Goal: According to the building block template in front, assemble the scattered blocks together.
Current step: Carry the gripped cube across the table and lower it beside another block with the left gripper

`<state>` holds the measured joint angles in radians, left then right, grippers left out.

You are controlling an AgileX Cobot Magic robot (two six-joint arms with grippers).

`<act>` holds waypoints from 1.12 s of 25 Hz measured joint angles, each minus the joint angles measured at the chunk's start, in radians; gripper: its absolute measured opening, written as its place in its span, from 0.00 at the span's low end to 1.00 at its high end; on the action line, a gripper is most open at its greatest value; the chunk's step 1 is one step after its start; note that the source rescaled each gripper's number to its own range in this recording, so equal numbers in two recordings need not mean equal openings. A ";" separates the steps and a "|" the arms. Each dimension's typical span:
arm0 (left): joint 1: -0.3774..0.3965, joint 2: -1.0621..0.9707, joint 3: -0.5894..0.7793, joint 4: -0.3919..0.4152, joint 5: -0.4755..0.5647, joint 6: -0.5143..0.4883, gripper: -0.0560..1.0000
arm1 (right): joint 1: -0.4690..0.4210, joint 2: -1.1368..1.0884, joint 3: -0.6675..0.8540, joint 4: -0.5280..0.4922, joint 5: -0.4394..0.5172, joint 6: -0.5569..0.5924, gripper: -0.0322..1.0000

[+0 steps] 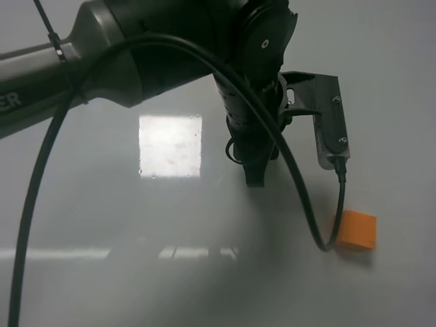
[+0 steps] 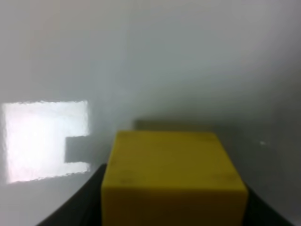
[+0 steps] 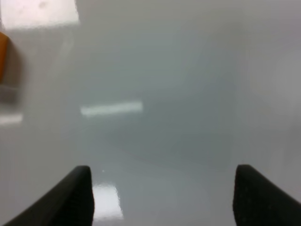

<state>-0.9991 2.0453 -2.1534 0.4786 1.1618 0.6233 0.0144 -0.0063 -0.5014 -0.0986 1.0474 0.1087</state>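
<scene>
My left gripper [image 1: 255,176] reaches over the middle of the table. In the left wrist view the gripper [image 2: 174,214] is shut on the yellow cube [image 2: 171,174], which fills the space between its dark fingers [image 2: 80,207]. The arm hides this cube in the exterior high view. The orange cube [image 1: 356,229] lies alone on the table to the right of the left gripper and nearer the front. It also shows at the edge of the right wrist view [image 3: 2,56]. My right gripper [image 3: 162,197] is open and empty over bare table. The building block template is out of view.
The table [image 1: 136,286] is plain glossy grey-white with a bright square light reflection [image 1: 170,145]. A black cable [image 1: 310,211] hangs from the left arm down to beside the orange cube.
</scene>
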 joint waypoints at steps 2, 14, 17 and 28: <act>0.000 0.004 0.000 -0.002 -0.001 0.000 0.09 | 0.000 0.000 0.000 0.001 0.000 0.000 0.60; 0.000 0.006 0.000 -0.008 -0.004 0.000 0.18 | 0.000 0.000 0.000 0.001 0.000 0.000 0.60; 0.000 0.006 -0.001 -0.008 -0.007 -0.012 0.71 | 0.000 0.000 0.000 0.001 0.000 0.000 0.60; -0.001 -0.030 -0.005 -0.028 0.015 -0.020 1.00 | 0.000 0.000 0.000 0.001 0.000 0.000 0.60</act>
<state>-0.9998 2.0156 -2.1587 0.4504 1.1772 0.6034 0.0141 -0.0063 -0.5014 -0.0977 1.0474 0.1086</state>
